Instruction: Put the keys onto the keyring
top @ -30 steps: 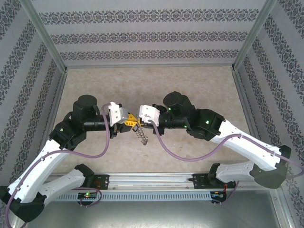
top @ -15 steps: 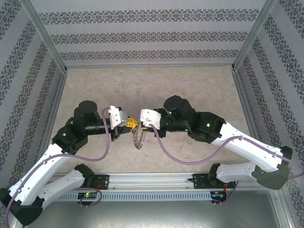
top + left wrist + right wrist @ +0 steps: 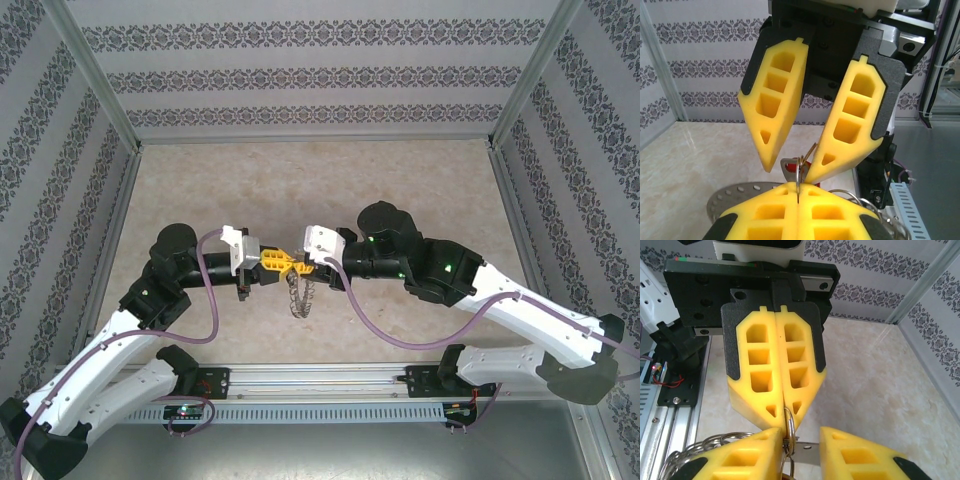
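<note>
**Step in hand: joining the keys to the keyring, in the air above the worktop (image 3: 320, 190).**

**Condition.** The left end effector (image 3: 268, 263) is closed. Its yellow pads are clamped on the small wire loop (image 3: 789, 421) that protrudes from their tips. The right end effector (image 3: 790, 171) faces it tip to tip with its pads apart, one on each side of the loop, and grips nothing.

The keys (image 3: 788, 169) sit at this junction as a grey blade threaded on the loop, with a trace of red just behind it. The keyring (image 3: 297, 297) hangs just below both end effectors. In the left wrist view its perforated grey rim lies beneath the left pads. Whether the loop is already joined to the keyring cannot be told.

**Recommended execution (judgement).**
- Hold the left clamp firm so that the loop does not rotate.
- Close the right pads on the flat faces of the blade, not on the wire, which would likely slip.
- Feed the blade along the coil in a small arc, with the tips near each other but not pressing.

**Surroundings and obstructions.**
- Further wire rings (image 3: 702, 446) crowd the junction beside the right pads and may snag the blade.
- A purple cable (image 3: 345, 300) droops from the right wrist close to the hanging keyring, so wrist rotation should be kept small.
- The patterned walls are well apart from the work.
</note>
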Robot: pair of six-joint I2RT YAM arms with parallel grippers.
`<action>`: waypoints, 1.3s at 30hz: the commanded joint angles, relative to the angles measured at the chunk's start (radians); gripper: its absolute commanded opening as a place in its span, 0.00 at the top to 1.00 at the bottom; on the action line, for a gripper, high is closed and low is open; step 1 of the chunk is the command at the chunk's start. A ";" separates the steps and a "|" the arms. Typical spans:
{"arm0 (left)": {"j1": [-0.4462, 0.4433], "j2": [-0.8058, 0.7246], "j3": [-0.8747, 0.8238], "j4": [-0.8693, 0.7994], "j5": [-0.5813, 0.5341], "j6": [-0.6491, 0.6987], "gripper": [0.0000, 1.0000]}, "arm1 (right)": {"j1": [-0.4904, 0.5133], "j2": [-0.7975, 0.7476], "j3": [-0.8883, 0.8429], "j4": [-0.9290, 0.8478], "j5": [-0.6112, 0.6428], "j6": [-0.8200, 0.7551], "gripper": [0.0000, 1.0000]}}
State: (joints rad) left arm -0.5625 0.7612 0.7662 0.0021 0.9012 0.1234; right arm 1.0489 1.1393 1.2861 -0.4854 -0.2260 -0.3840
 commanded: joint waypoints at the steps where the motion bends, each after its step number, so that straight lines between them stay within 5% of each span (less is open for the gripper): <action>1: -0.002 -0.027 0.004 0.127 0.048 -0.032 1.00 | -0.010 -0.015 -0.021 0.016 0.011 0.023 0.81; 7: -0.001 -0.029 0.000 0.135 0.053 -0.034 1.00 | -0.018 -0.007 -0.018 0.012 0.013 0.019 1.00; 11: -0.002 -0.002 0.071 -0.067 -0.008 0.080 1.00 | -0.017 0.022 0.029 -0.041 0.038 -0.024 1.00; 16: -0.005 0.052 0.196 -0.377 -0.156 0.245 0.88 | 0.000 0.090 0.115 -0.153 0.135 -0.107 1.00; 21: -0.007 0.122 0.269 -0.497 -0.191 0.315 1.00 | 0.024 0.147 0.176 -0.205 0.172 -0.158 1.00; 26: -0.010 0.129 0.258 -0.455 -0.173 0.300 1.00 | 0.038 0.141 0.170 -0.202 0.171 -0.161 1.00; 31: -0.010 0.068 0.195 -0.283 -0.108 0.214 1.00 | 0.030 0.098 0.113 -0.156 0.141 -0.107 0.81; 39: -0.010 -0.001 0.079 -0.030 -0.022 0.070 1.00 | 0.004 0.048 0.055 -0.098 0.079 -0.042 0.83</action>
State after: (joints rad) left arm -0.5632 0.7902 0.8581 -0.2123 0.8104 0.2680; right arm 1.0645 1.2110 1.3624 -0.6224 -0.1143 -0.4664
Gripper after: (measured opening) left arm 0.052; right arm 0.169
